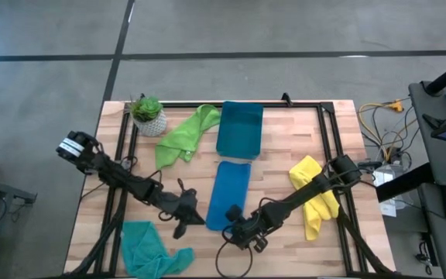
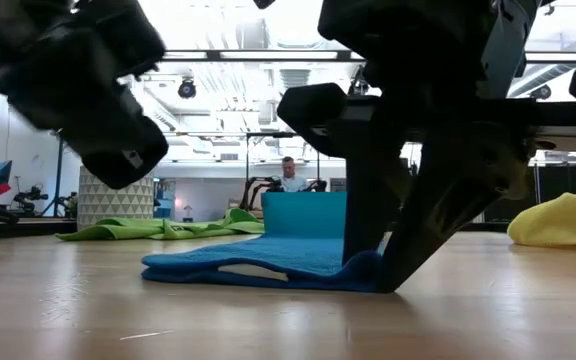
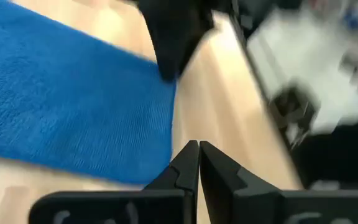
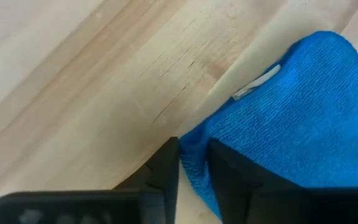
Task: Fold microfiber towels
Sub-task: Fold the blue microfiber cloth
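Observation:
The blue microfiber towel (image 1: 229,194) lies flat in the table's middle, and the low view shows it flat on the table (image 2: 268,262). My right gripper (image 4: 193,165) stands at its near right corner, shut on the cloth. My left gripper (image 3: 198,152) is shut and holds nothing. It hovers just off the towel's near left corner (image 1: 192,213). A lime green towel (image 1: 184,133) lies at the far left, a yellow one (image 1: 316,194) at the right, and a teal one (image 1: 149,248) at the near left. My right gripper pinches the blue towel's near right corner edge (image 4: 191,146) between its two fingers. The fingers (image 2: 368,250) slant down from the table's right side and reach the tabletop. The corner bunches at their tips and the rest lies on the table. I cannot tell how many layers it holds.
A teal-blue bin (image 1: 240,129) stands just beyond the blue towel. A potted plant (image 1: 147,115) stands at the far left corner. A black frame (image 1: 327,132) runs along the table's edges. In the low view a person (image 2: 290,175) sits far behind the table.

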Robot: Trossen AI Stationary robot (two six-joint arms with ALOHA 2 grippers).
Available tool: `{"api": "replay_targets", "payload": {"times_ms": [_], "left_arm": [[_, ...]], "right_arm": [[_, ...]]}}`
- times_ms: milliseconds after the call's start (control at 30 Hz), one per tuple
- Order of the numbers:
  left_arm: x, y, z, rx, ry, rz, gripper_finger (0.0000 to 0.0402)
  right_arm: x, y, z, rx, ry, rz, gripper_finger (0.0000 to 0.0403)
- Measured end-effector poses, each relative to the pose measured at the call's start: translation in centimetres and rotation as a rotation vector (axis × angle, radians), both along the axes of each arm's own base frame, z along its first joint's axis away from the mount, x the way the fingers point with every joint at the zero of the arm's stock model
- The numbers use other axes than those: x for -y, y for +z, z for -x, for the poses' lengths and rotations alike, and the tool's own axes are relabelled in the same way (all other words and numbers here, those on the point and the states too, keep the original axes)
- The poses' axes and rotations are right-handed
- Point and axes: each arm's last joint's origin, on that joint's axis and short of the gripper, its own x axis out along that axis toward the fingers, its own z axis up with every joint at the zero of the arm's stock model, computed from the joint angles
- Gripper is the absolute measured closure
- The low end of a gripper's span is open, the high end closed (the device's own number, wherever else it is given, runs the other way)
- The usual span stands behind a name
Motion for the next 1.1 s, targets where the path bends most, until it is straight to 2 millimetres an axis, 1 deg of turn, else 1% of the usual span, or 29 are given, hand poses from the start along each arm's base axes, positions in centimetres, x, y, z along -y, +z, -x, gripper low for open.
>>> {"api": "replay_targets", "payload": {"times_ms": [67,200,300,400,567,667,767,867,1033,1100], "left_arm": [[0.2,-0.4,0.4,-0.012,-0.049,-0.093,0.0402],[0.3,-0.5,0.5,0.033,-0.119,-0.2,0.0401],[0.4,-0.4,0.4,0.061,-0.153,-0.256,0.0386],[0.5,-0.1,0.2,0.096,-0.181,-0.301,0.0351],[0.5,-0.1,0.2,0.136,-0.226,-0.384,0.0269],[0.4,-0.1,0.1,0.151,-0.224,-0.433,0.0224],[0.3,-0.1,0.1,0.16,-0.209,-0.471,0.0193],[0.3,-0.1,0.1,0.163,-0.204,-0.481,0.018],[0.2,-0.2,0.1,0.157,-0.184,-0.496,0.0178],[0.2,-0.4,0.0,0.153,-0.184,-0.499,0.0178]], "right_arm": [[0.0,0.0,0.0,-0.001,-0.014,-0.007,0.0351],[0.0,0.0,0.0,-0.001,-0.04,-0.02,0.0372],[0.0,0.1,0.0,-0.002,-0.07,-0.035,0.0379],[0.0,0.2,0.0,-0.001,-0.103,-0.053,0.0381],[0.1,0.7,0.0,-0.001,-0.17,-0.089,0.0381],[0.3,0.9,0.0,-0.009,-0.212,-0.122,0.0381],[0.4,1.6,0.0,-0.006,-0.264,-0.165,0.0382],[0.4,2.2,-0.1,0.004,-0.297,-0.202,0.0382],[0.4,3.0,-0.5,0.037,-0.341,-0.285,0.0382],[0.5,3.2,-0.8,0.048,-0.383,-0.328,0.0382]]}}
